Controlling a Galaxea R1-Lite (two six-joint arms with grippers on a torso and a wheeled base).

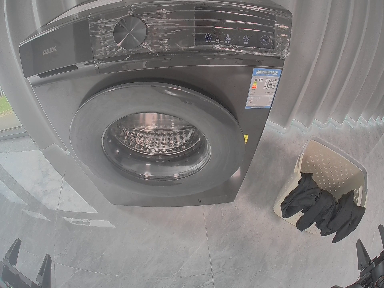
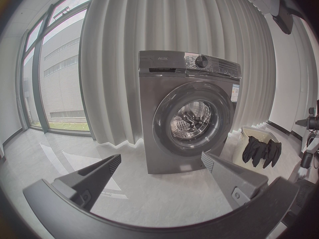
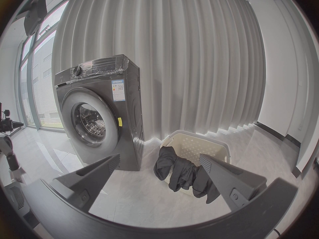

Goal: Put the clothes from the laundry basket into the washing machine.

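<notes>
1. Grey tiled floor, white pleated curtain behind; no bench, everything stands on the floor
2. washing machine far centre, a front loader; round door looks shut, and no cloth shows in the drum through the glass
3. laundry basket on the floor just right of the machine, open side towards the near side, so it's easy to reach
4. clothes are dark, draped over the basket's near rim, partly hanging outside; the loose fold is likely the easiest place to pinch
5. left tool near left, low, fingers spread, holding nothing, facing the machine, probably placed for the door
6. right tool near right, spread, empty, still well away from the clothes
7. Judged: task not begun, door likely needs opening first
</notes>
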